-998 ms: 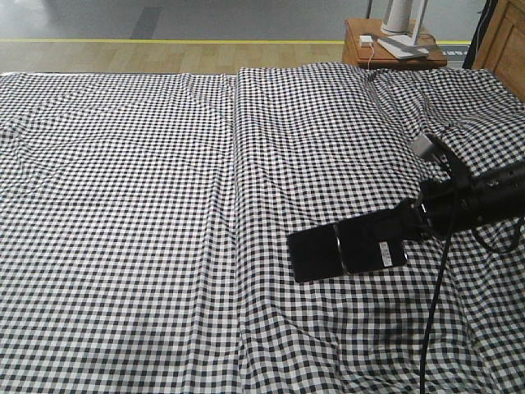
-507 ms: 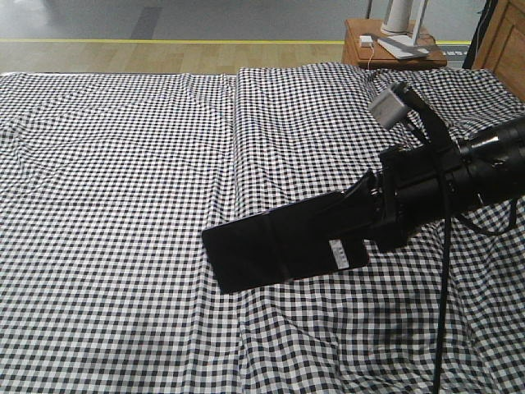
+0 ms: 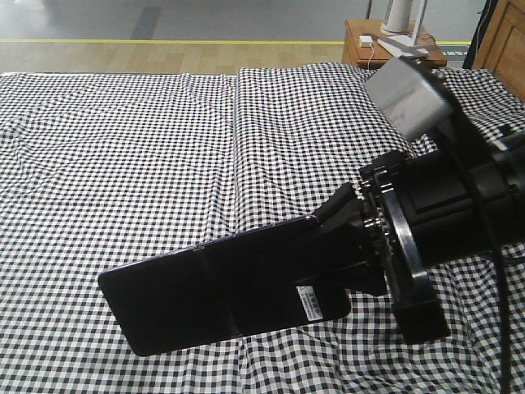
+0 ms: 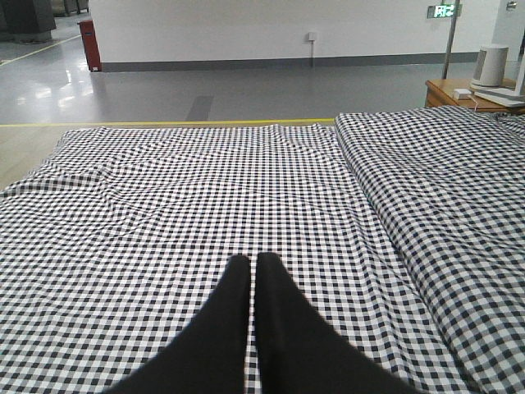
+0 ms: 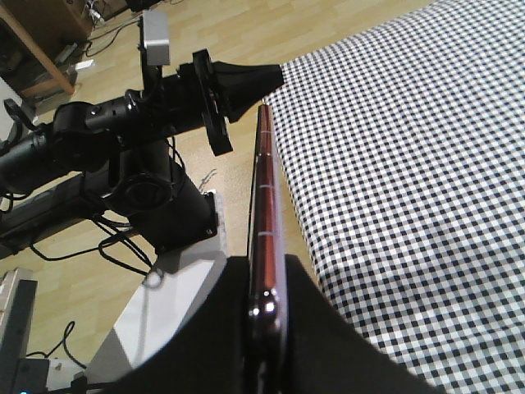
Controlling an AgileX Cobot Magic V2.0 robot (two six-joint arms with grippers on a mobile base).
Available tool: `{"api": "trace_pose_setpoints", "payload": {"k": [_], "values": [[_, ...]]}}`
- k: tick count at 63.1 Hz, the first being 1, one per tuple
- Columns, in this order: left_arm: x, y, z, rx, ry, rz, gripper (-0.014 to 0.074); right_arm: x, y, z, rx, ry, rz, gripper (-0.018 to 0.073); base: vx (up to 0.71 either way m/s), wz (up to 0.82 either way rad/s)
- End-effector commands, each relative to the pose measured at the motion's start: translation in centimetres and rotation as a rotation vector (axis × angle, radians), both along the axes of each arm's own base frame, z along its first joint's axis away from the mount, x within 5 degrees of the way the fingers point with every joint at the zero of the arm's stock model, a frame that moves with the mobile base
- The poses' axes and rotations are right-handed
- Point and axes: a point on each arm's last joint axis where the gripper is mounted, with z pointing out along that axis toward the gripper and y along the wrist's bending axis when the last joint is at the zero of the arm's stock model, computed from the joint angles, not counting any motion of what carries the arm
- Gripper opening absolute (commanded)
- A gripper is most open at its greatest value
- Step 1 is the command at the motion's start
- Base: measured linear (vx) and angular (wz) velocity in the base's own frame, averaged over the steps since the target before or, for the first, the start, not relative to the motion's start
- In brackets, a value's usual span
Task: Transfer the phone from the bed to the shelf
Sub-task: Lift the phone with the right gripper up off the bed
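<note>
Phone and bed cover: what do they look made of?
The phone looks like glass or glossy plastic: a smooth black face with a sheen. Its pinkish edge seems metallic. The bed cover looks like thin woven cloth, matte, wrinkled and creased.

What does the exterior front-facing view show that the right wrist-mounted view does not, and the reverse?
Only the front view shows the broad black face of the phone, its white sticker, the middle seam of the bed and the side table. Only the right wrist view shows the phone's pinkish edge seen edge-on and the left arm. Both show the right end effector gripping the phone, and the gingham bed.
</note>
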Motion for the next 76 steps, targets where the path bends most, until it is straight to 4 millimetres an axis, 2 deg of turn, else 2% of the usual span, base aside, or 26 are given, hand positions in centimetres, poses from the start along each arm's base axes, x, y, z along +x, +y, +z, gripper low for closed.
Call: {"api": "trace_pose_setpoints", "payload": {"k": [1,76], "values": [[0.02,0.02,0.44,-0.005,-0.071,0.003,0.0001,-1.60,-0.09,2.24,0.104,-0.002,0.052,-0.0002,0.00,0.00],[0.02,0.02,0.44,-0.005,-0.071,0.003,0.0001,-1.79,-0.17,2.40,0.106,-0.009,0.051,-0.0002,0.00,0.00]]}}
